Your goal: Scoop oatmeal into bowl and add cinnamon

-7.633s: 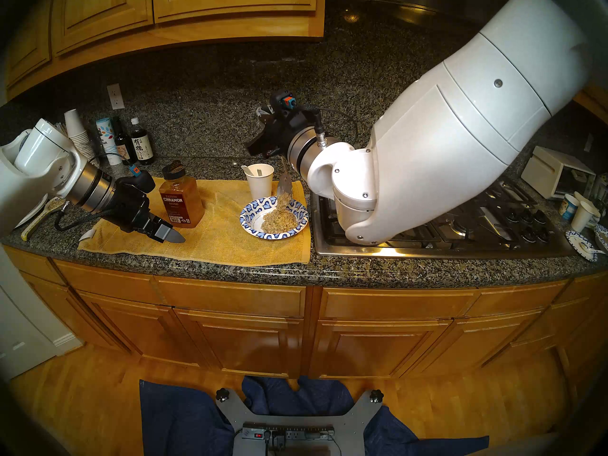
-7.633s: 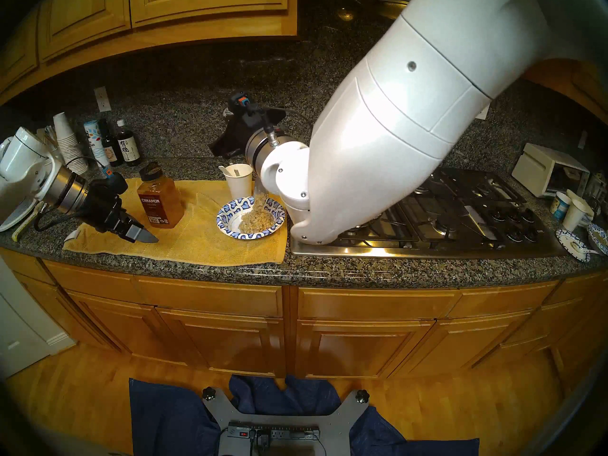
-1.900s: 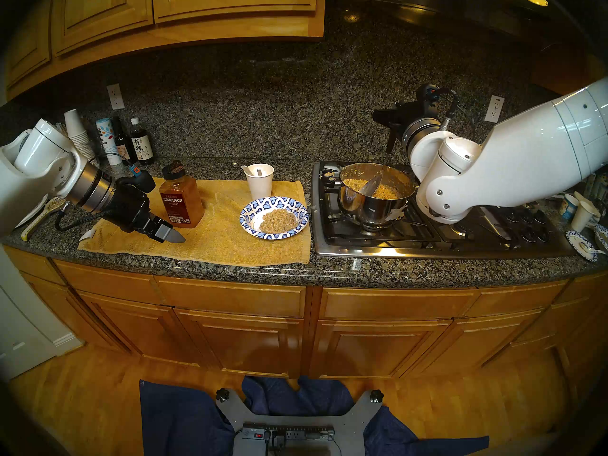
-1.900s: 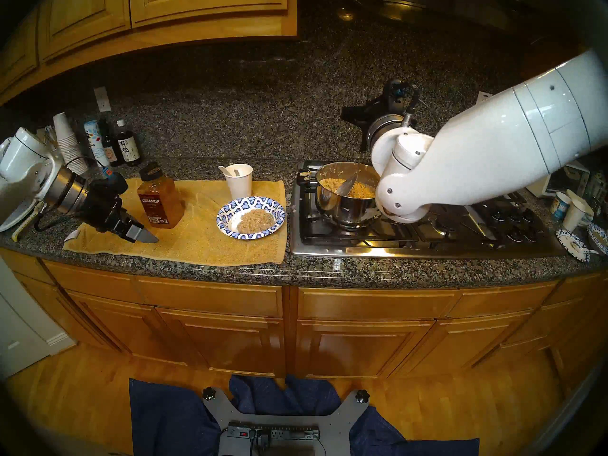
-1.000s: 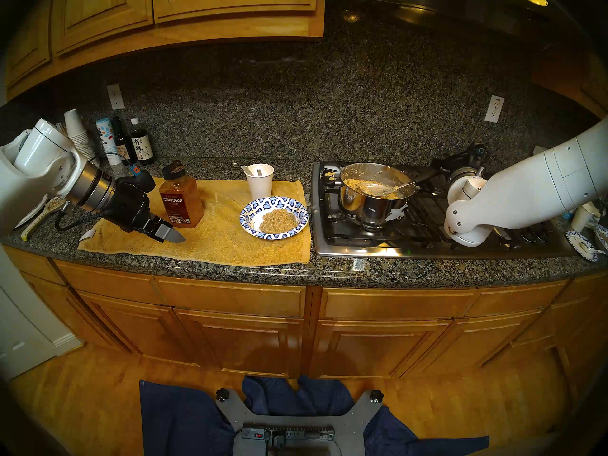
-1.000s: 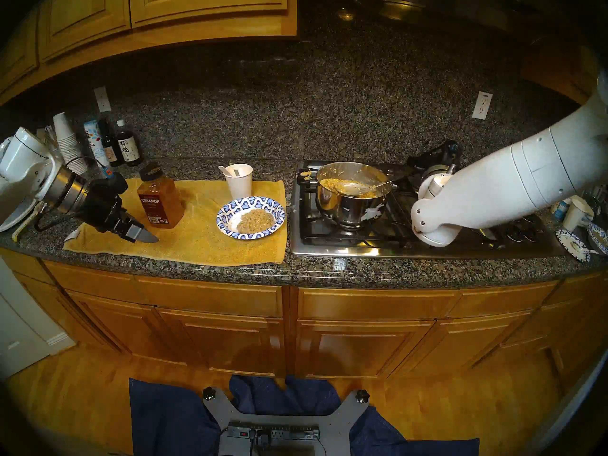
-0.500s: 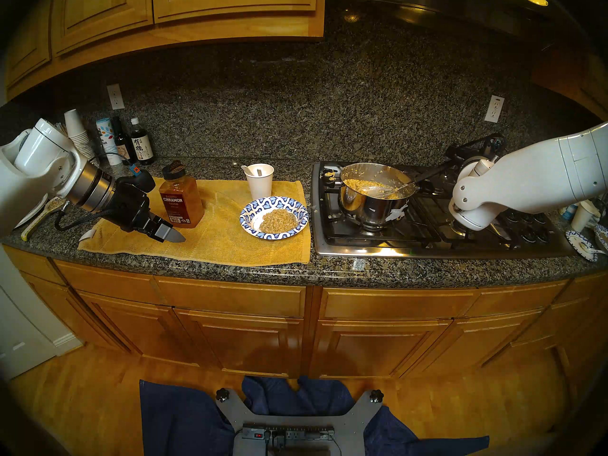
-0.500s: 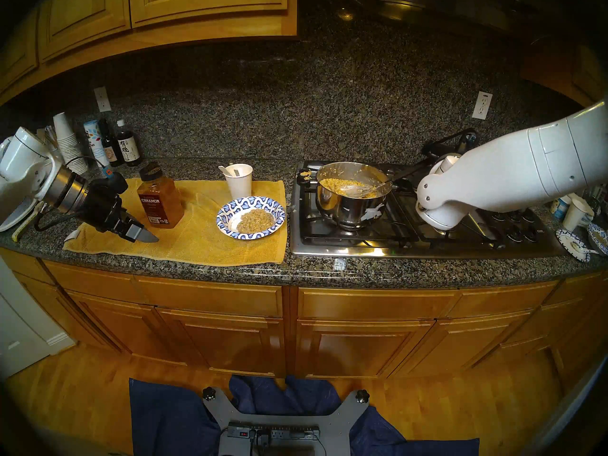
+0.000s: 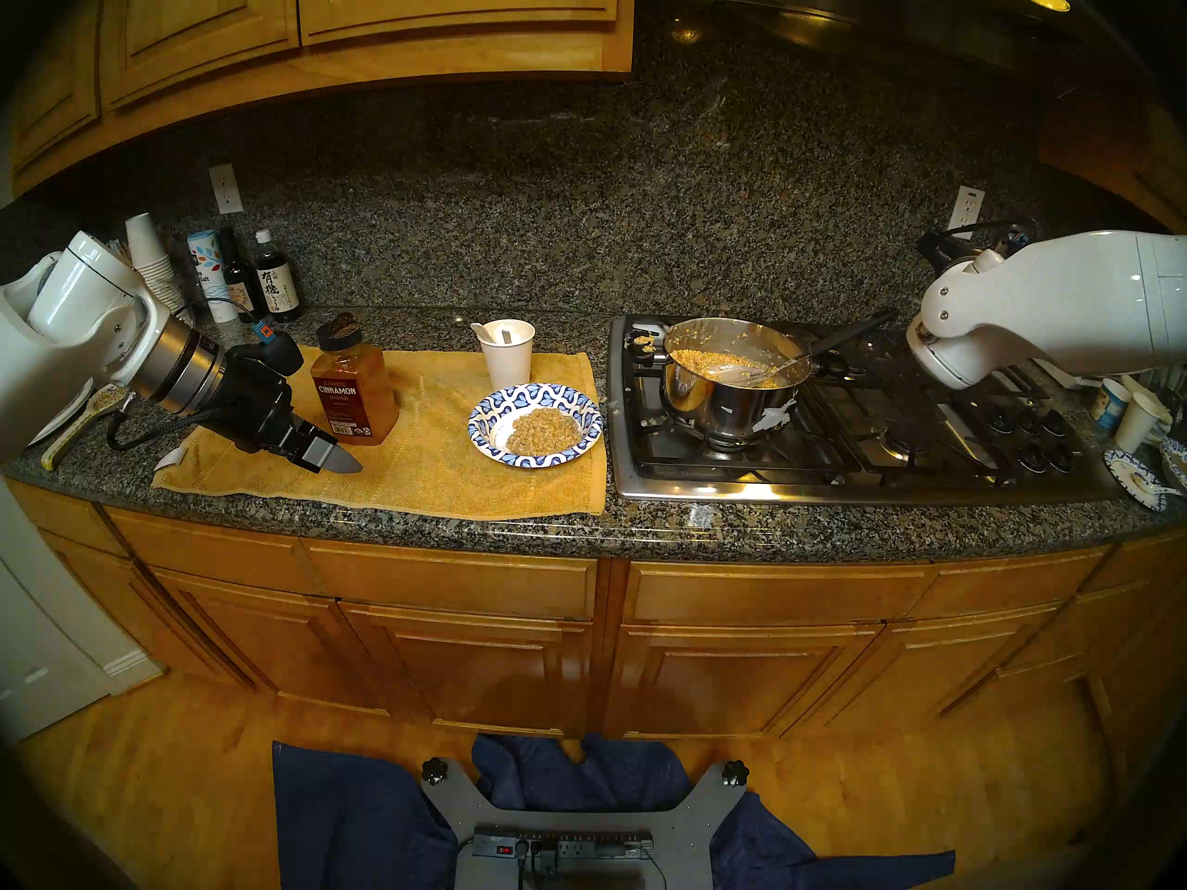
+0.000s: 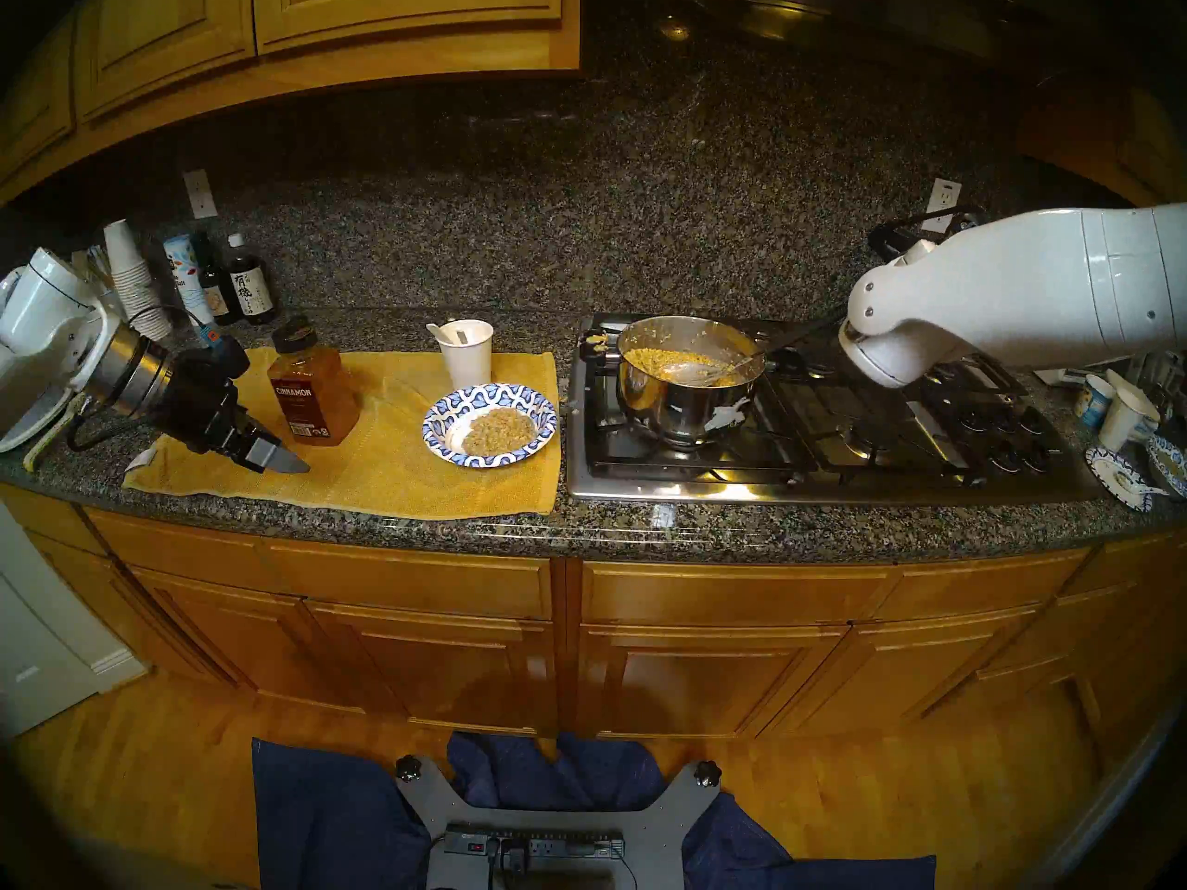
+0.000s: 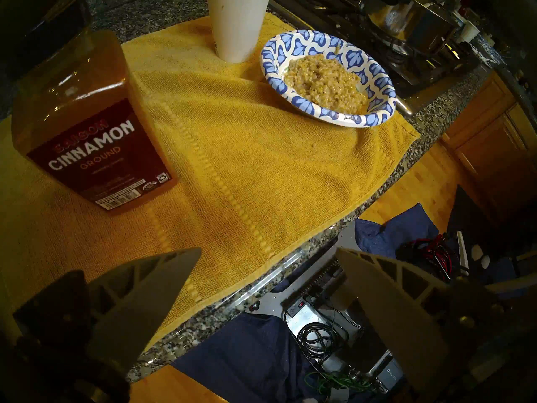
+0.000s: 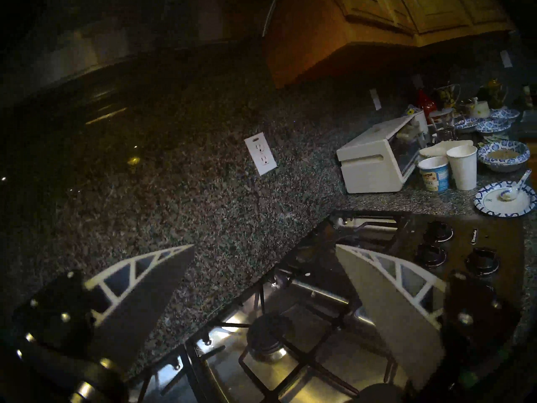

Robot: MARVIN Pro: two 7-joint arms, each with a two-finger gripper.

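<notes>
1. The oatmeal (image 9: 543, 430) sits in the bowl (image 9: 489, 421) on the yellow towel (image 9: 437, 465).
2. The cinnamon (image 9: 353, 388) stands left of the bowl.
3. Left gripper (image 11: 268, 252): fingers apart, empty.
4. Right gripper (image 12: 265, 249): fingers apart, empty.

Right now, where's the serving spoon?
In the head view the serving spoon lies in the pot on the stove's left burner, handle propped over the right rim, right of the bowl; neither gripper holds it.

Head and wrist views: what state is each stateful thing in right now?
bowl: upright on the yellow towel, holding oatmeal.
cinnamon: upright, capped, untouched.
pot: on the stove, holding oatmeal, spoon resting inside.
paper cup: upright.
left gripper: open, empty.
right gripper: open, empty.
</notes>
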